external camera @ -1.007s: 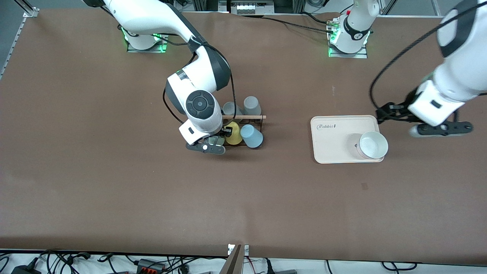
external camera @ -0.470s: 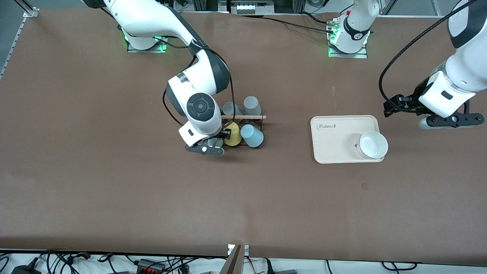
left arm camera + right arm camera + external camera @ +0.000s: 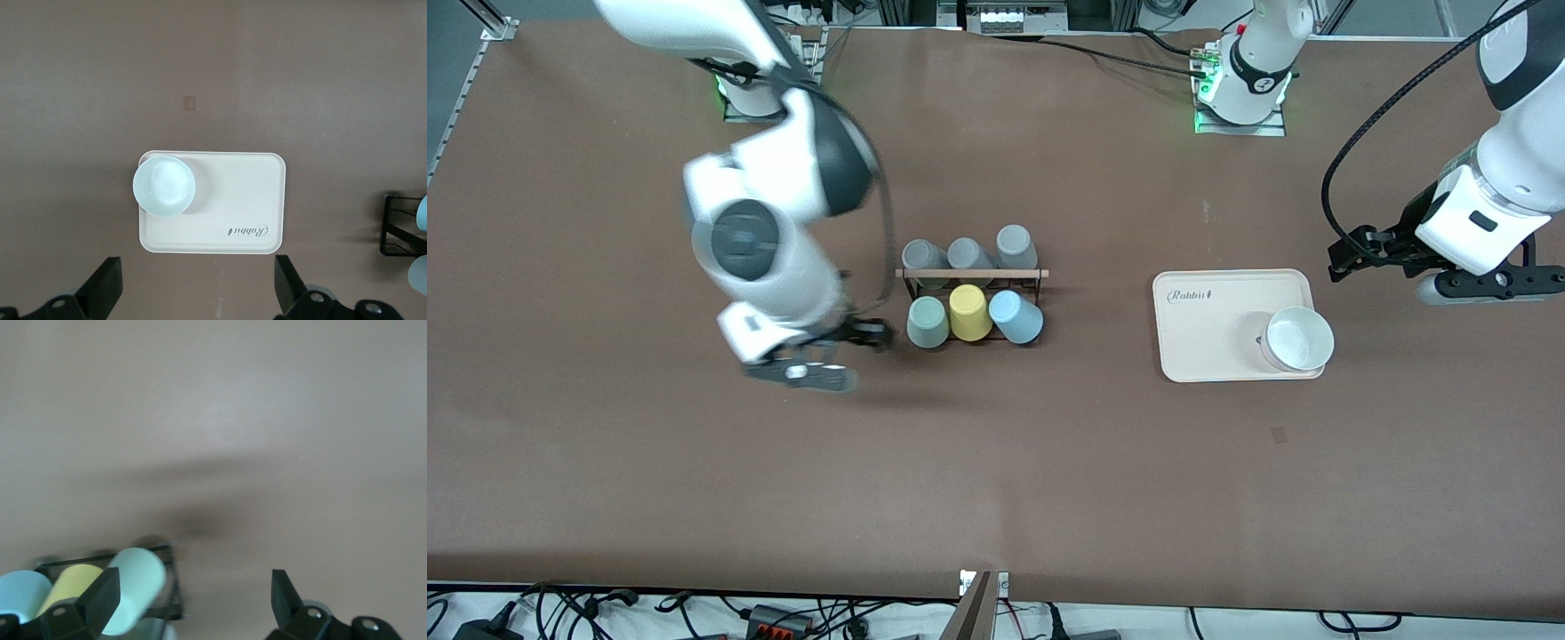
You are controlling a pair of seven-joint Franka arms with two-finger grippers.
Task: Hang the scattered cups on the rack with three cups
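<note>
1. The small black wire rack with a light wooden top rod (image 3: 971, 286) is taken as the landmark; all six cups are seen hung on it.
2. The pale sage-green tapered plastic cup (image 3: 927, 322) and the light blue tapered plastic cup (image 3: 1016, 317) are hung on the rack's row nearer the front camera, with a yellow plastic cup (image 3: 969, 312) between them.
3. Three grey plastic cups (image 3: 968, 253) are hung on the rack's farther row.
4. The right pincer (image 3: 805, 371) is held empty with its fingers spread, just beside the rack toward the right arm's end of the brown counter (image 3: 996, 480).
5. The left pincer (image 3: 1485, 284) is also spread and empty, well apart from the rack, next to a cream tray (image 3: 1209, 342) carrying a pale bowl (image 3: 1299, 339); that arm is judged to be waiting.
6. The task is judged essentially complete.
7. A risk is seen in the light blue cup's tilt: it could be shaken off its peg if the rack were knocked by the right arm.
</note>
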